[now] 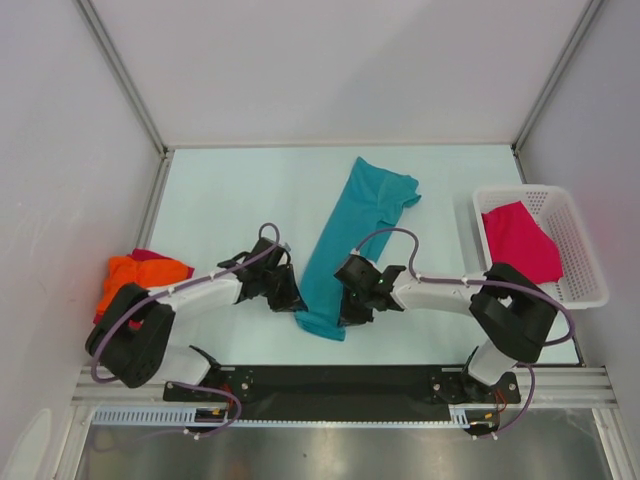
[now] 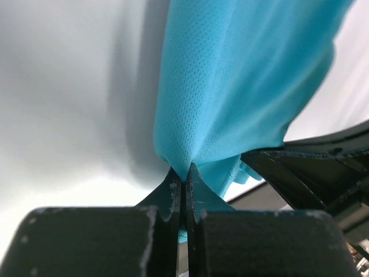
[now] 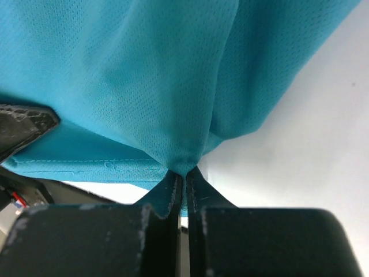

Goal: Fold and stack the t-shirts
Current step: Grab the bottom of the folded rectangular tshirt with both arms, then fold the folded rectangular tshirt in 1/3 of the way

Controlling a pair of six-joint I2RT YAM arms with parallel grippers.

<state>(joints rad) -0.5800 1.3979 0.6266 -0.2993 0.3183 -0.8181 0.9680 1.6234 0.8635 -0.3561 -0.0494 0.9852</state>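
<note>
with the left gripper (image 2: 183, 180) and right gripper (image 3: 184, 173) each pinched tight on the teal shirt's (image 1: 345, 230) near hem, the 2 likely needed to lift level, keeping it taut.

I was working in a robotics lab cell, white panel walls (image 1: 60, 120), aluminium corner posts (image 1: 122, 75), a pale table (image 1: 230, 190), left arm (image 1: 190, 292) and right arm (image 1: 440, 290) bolted to a black base plate (image 1: 330, 382), slotted cable duct (image 1: 130, 413).
</note>
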